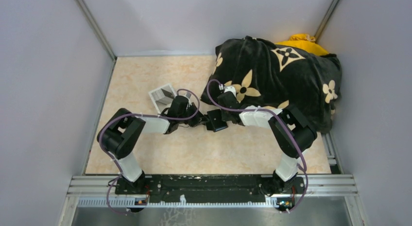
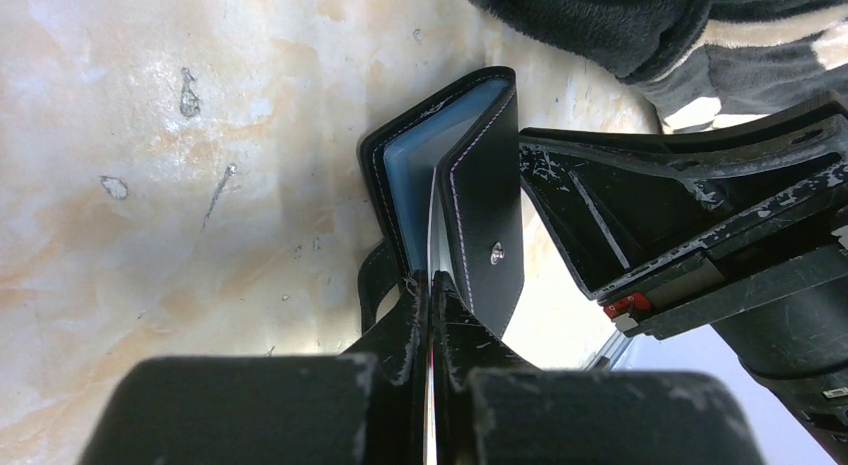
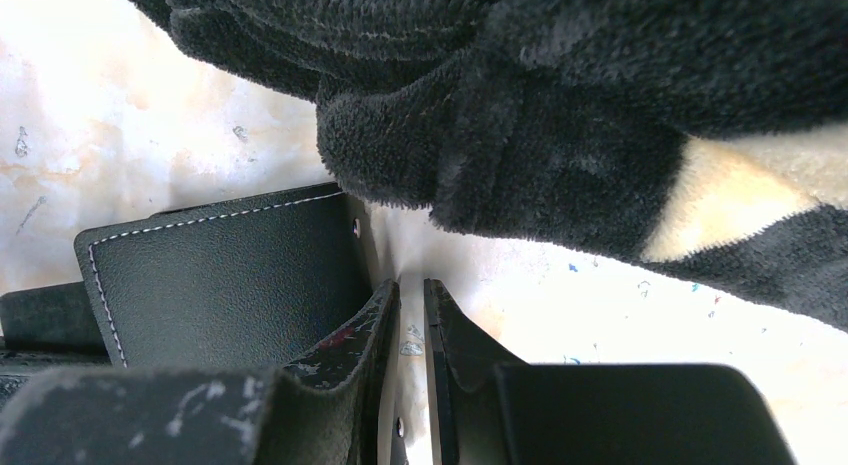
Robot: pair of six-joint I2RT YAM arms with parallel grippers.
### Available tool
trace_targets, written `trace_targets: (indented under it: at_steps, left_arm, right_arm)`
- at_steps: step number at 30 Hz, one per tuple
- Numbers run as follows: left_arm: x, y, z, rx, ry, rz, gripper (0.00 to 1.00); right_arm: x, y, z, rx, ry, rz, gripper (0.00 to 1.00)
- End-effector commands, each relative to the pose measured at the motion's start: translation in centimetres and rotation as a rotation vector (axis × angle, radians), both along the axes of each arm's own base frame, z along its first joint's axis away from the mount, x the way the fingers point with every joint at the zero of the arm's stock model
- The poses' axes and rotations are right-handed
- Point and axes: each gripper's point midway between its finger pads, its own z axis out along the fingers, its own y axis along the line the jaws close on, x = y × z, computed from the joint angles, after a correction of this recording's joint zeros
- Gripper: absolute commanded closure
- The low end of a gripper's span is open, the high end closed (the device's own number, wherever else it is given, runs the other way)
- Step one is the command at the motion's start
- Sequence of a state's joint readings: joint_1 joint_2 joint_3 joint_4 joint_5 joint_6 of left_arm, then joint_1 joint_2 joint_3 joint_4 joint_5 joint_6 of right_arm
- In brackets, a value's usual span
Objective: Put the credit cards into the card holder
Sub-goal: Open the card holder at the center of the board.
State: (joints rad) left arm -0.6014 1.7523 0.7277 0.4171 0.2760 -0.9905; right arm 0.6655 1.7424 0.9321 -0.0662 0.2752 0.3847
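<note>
Pressure marks the left gripper [image 2: 430,285]: jaws pressed together on a thin card [image 2: 434,225], seen edge-on, its far end between the leaves of the holder [image 2: 487,185]; right gripper [image 3: 410,290] jaws nearly together, empty and resting against the holder, which lies on the table [image 2: 150,135], part open, just beside the cushion [image 3: 560,105]; the step, I judge, is seating the card; to do it well, line the card up with the pocket, push straight along its length, brace the holder against the push, and let go only once the card sits deep.
</note>
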Motion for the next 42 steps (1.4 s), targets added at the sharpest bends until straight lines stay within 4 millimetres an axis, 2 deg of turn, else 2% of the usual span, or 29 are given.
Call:
trace_targets:
  at_steps: [1,12,15,21,33,42]
  left_arm:
    - [-0.5,0.2,-1.1,0.053,0.026,0.016,1.0]
    - [-0.7,1.0,-1.9,0.123,0.048,0.058,1.0]
    - [-1.0,1.8,-2.3,0.16,0.064,0.083,1.0]
    - [-0.8,3.1,-1.7,0.194,0.038,0.134,1.0]
    - [-0.7,1.7,-2.4,0.152,0.058,0.099,1.0]
    - [-0.3,-0.3,-1.2,0.043,0.023,0.043,1.0]
  right_arm:
    - [-2.5,-0.7,-3.1,-0.054,0.119,0.032,0.85]
    - [-2.7,-0.8,-3.1,-0.052,0.12,0.031,0.84]
    - [-2.8,-0.9,-3.2,-0.054,0.122,0.03,0.85]
    - [-2.6,-0.6,-3.3,-0.047,0.122,0.035,0.84]
    - [-2.7,-0.6,-3.3,-0.046,0.124,0.039,0.85]
    - [-3.2,-0.5,-4.0,-0.052,0.148,0.051,0.84]
